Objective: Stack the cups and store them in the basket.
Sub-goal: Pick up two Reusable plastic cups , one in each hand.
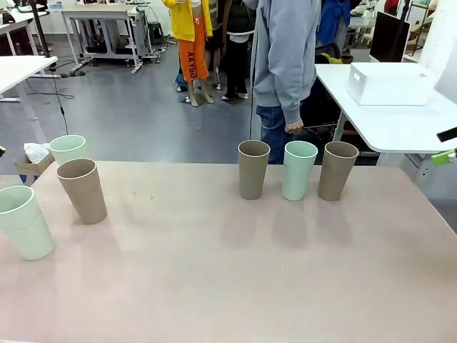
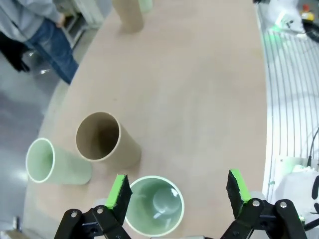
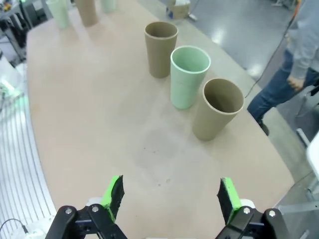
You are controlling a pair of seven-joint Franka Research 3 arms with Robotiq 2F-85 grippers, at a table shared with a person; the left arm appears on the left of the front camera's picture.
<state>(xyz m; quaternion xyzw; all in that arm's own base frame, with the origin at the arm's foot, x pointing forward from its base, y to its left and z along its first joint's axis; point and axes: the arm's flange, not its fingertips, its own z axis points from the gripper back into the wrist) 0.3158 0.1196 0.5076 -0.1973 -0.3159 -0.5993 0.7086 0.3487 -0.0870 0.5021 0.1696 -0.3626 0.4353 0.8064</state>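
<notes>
Mint green and tan, the cups stand upright and unstacked on the pale tabletop [image 1: 214, 279], mouths up, in two groups of three, which we judge puts one group within reach of each arm. At the left edge is the near mint cup [image 1: 25, 223], then the left tan cup [image 1: 82, 190] just beside it, with the far mint cup [image 1: 68, 148] behind near the tabletop's far rim. The left end effector [image 2: 178, 189] hangs over the near mint cup with its jaws wide and nothing in them; the cup sits between the fingers, closer to one of them, so we read this as the line-up for a first grasp.

Past a bare stretch comes a neat row: the middle tan cup [image 1: 253, 168], the row's mint cup [image 1: 299, 170] and the right tan cup [image 1: 337, 170], close together but apart, leaving room for a finger. The right end effector [image 3: 171, 193] hovers wide and empty, well short of that row. A person [image 1: 285, 61] stands beyond it. Farthest right, the white basket [image 1: 389, 83] rests on a separate white table, well apart from every cup, so nothing is stored yet.
</notes>
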